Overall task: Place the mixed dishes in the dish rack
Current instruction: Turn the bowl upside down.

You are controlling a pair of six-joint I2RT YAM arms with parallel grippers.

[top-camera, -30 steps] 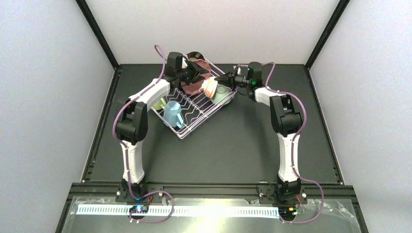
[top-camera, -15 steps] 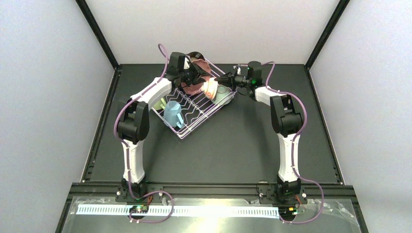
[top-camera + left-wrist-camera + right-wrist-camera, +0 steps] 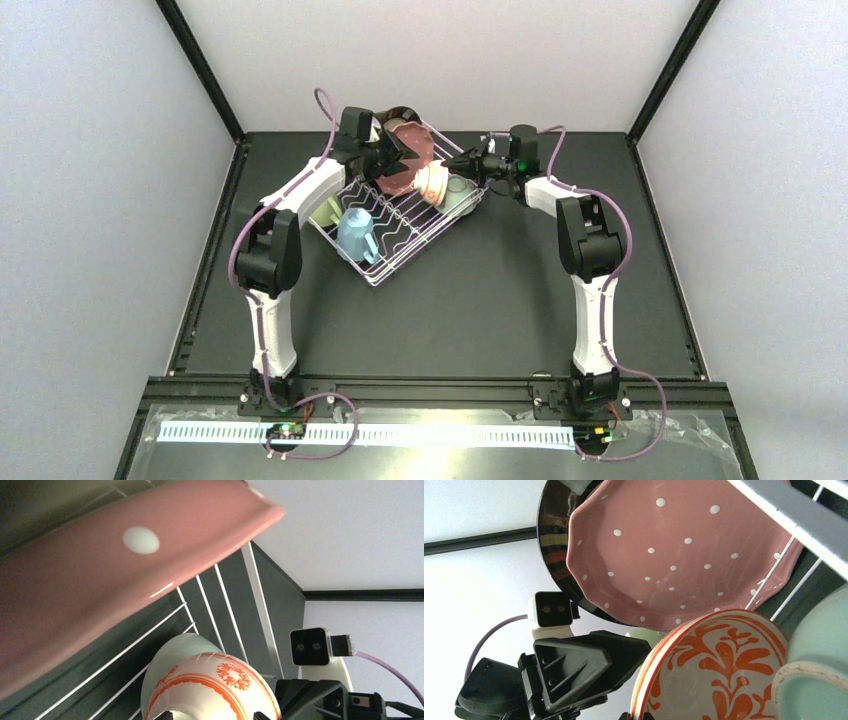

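Note:
The white wire dish rack (image 3: 402,266) sits at the table's middle back. A pink speckled plate (image 3: 408,158) (image 3: 674,555) stands in it on edge, with a dark-rimmed plate (image 3: 551,535) behind. My right gripper (image 3: 452,163) (image 3: 634,716) is shut on the rim of a white bowl with a reddish pattern (image 3: 432,182) (image 3: 719,675) (image 3: 215,690), held over the rack beside a mint bowl (image 3: 463,198) (image 3: 175,652). My left gripper (image 3: 393,152) (image 3: 212,716) stands open next to the pink plate, its fingertips wide on either side of that bowl's foot.
A light blue mug (image 3: 355,236) lies in the rack's near end, and a pale green mug (image 3: 324,212) shows at the rack's left side by the left arm. Black frame posts rise at the back corners. Both wrists crowd over the rack's far end.
The left arm has drawn back a little to the left, so more of the pink plate shows. The right gripper and its bowl have stayed put.

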